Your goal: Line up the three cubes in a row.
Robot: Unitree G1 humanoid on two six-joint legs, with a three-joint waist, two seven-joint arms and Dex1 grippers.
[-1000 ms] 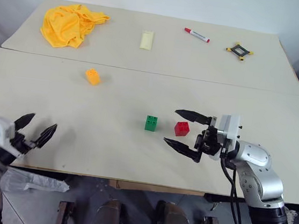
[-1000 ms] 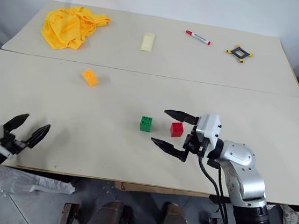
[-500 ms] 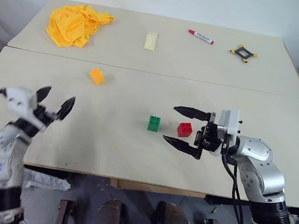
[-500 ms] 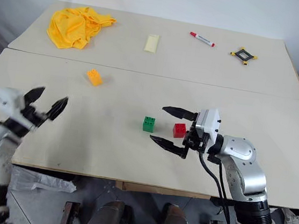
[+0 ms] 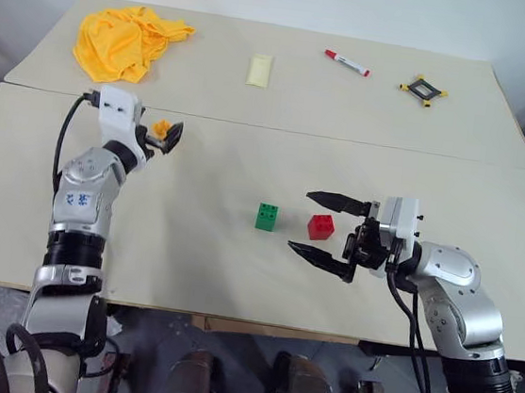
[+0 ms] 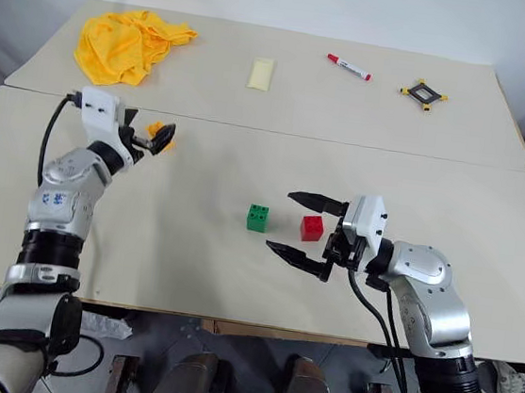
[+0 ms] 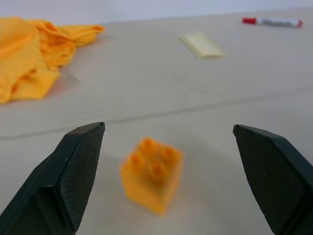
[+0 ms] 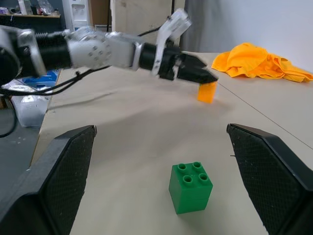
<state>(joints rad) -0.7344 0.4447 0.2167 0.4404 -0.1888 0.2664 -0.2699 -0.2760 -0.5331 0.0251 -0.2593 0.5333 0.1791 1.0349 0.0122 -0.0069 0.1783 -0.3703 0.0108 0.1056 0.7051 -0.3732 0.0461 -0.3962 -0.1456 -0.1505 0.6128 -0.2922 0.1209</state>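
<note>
Swung up from the near left edge of the desk [image 5: 234, 279] and forward to the small yellow-orange studded plastic block [image 7: 152, 174], the left gripper [image 5: 163, 135], fingers wide apart with the block between them and no contact visible. Unmoved over that time: the right gripper [image 5: 327, 232], the green block and the red block.

Yellow-orange block: upright on the front desk panel, just short of the seam between the two panels, far left of the other two and well apart from them. Small green studded plastic block [image 5: 267, 217]: upright near the middle of the front panel. Small red studded plastic block [image 5: 321, 226]: just beside the green one on its right, a narrow gap between, roughly level with it.

Right gripper: pointing left across the desk, fingers spread wide, holding nothing, red block close to the gap between its fingertips, not touched.

Further back, on the rear panel: crumpled yellow cloth [image 5: 121, 36] at the far left, pale yellow flat rectangular piece [image 5: 258, 69] near the middle, red-capped white marker [image 5: 345, 63] to its right, black square frame with yellow corners [image 5: 421, 87] furthest right.
</note>
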